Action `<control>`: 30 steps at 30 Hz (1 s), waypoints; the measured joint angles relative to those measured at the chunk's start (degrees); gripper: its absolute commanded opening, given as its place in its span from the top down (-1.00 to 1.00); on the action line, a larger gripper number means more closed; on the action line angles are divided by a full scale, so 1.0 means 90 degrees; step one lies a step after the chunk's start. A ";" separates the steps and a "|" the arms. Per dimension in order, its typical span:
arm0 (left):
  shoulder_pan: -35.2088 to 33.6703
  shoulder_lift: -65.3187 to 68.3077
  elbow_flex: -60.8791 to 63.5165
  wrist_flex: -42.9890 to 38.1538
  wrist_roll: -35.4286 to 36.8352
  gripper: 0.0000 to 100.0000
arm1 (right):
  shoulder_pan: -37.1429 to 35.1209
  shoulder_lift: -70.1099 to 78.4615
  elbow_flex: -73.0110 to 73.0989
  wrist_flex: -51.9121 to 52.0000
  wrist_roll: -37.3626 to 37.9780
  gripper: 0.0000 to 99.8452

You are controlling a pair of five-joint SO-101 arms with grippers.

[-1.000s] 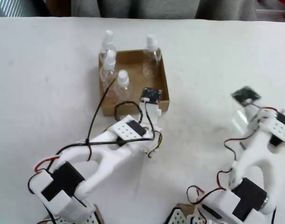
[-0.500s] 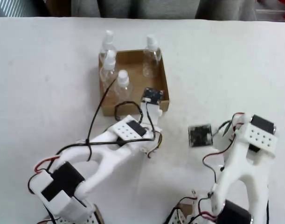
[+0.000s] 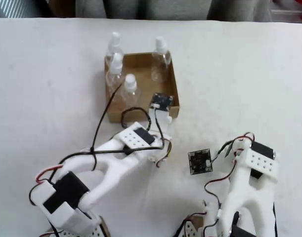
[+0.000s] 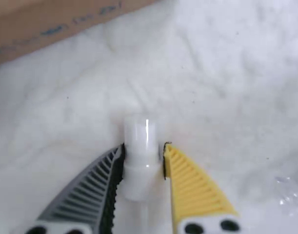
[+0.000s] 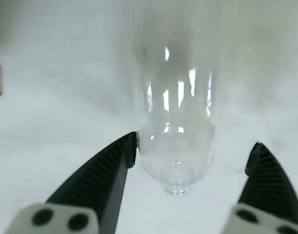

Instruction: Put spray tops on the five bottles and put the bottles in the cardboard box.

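My left gripper [image 4: 143,146] is shut on a white spray top [image 4: 140,165], held just above the white table, close to the front wall of the cardboard box [image 4: 51,24]. My right gripper [image 5: 195,141] is open, its black fingers on either side of a clear topless bottle [image 5: 175,122] that lies on the table with its neck towards the camera. In the high view the cardboard box [image 3: 174,94] holds several clear bottles with white tops, such as one at the back right [image 3: 160,59]. The left arm [image 3: 133,138] ends at the box's front right corner; the right arm [image 3: 252,168] is right of it.
White cloth covers the table [image 3: 52,98], with open room left of the box and at the far right. Black and red cables [image 3: 104,118] loop over the left arm near the box. The arms' bases crowd the near edge.
The right arm has swung in from the far right towards the middle of the table and lowered, its wrist camera now facing left. The left arm has not moved.
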 measured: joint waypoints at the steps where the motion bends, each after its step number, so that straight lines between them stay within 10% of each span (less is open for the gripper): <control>1: 0.0000 0.0000 0.0000 0.0000 0.0000 0.94 | 0.0000 -0.0078 0.0000 0.0000 -0.0039 0.33; 18: 0.0000 0.0000 0.0000 0.0000 0.0000 0.94 | 0.0098 -0.2823 0.0020 0.1016 -0.3184 0.83; 30: 0.0000 0.0000 0.0000 0.0000 0.0000 0.94 | 0.2598 -0.2979 0.0781 0.1387 -0.4874 0.80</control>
